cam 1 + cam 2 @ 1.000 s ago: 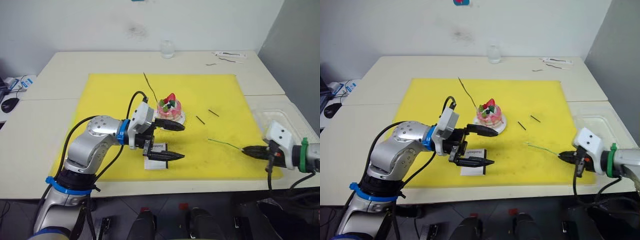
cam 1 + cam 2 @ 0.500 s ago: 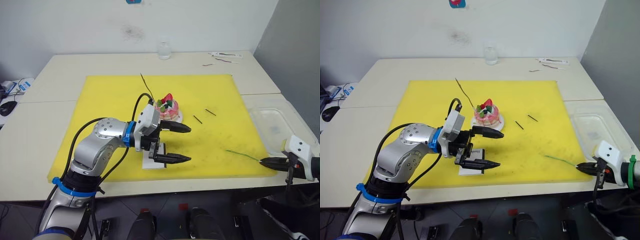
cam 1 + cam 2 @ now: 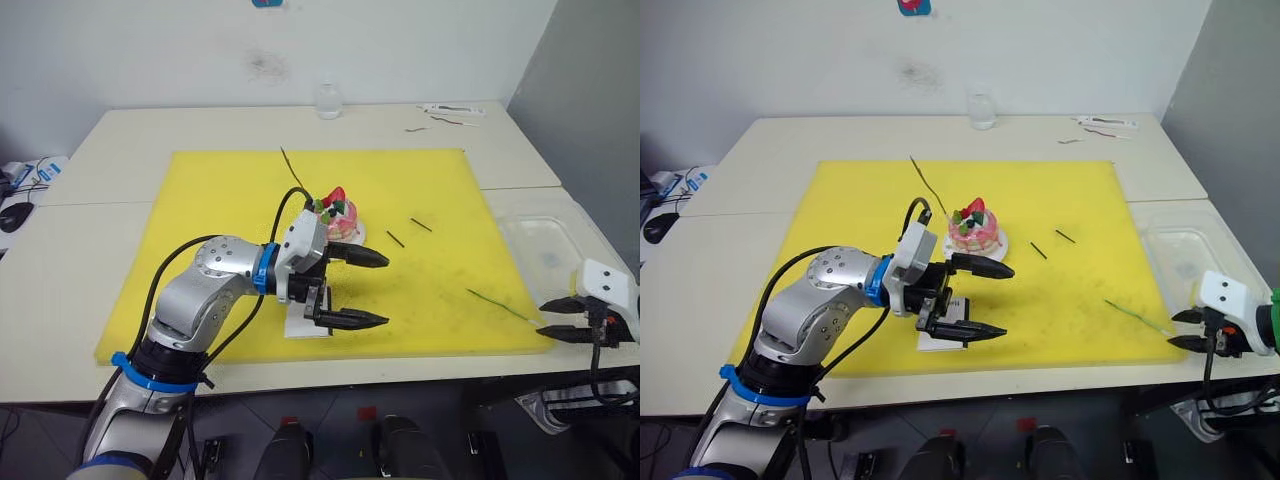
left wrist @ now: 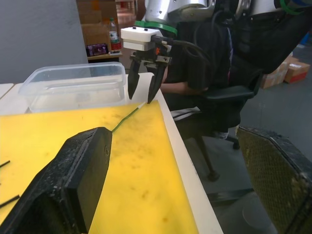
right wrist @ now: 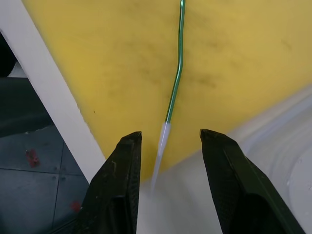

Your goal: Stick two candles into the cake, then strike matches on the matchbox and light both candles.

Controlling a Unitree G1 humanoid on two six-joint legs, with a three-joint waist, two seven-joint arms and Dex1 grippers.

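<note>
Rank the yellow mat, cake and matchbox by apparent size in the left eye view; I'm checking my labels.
1. Yellow mat, by far the largest.
2. Cake.
3. Matchbox. The left gripper partly hides both, so their order is unsure.

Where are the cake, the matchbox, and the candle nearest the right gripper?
cake [image 3: 974, 229]: right eye view, pink side.
matchbox [image 3: 936, 340]: right eye view, white top.
candle [image 5: 176, 80]: right wrist view, green shaft.

So the right claw [image 3: 1185, 329] was pinched on the green candle [image 3: 497, 303] a second ago, now it's let go and spread apart. That candle got dragged toward the mat's right edge and lies flat there, pale tip poking between the fingers.
</note>
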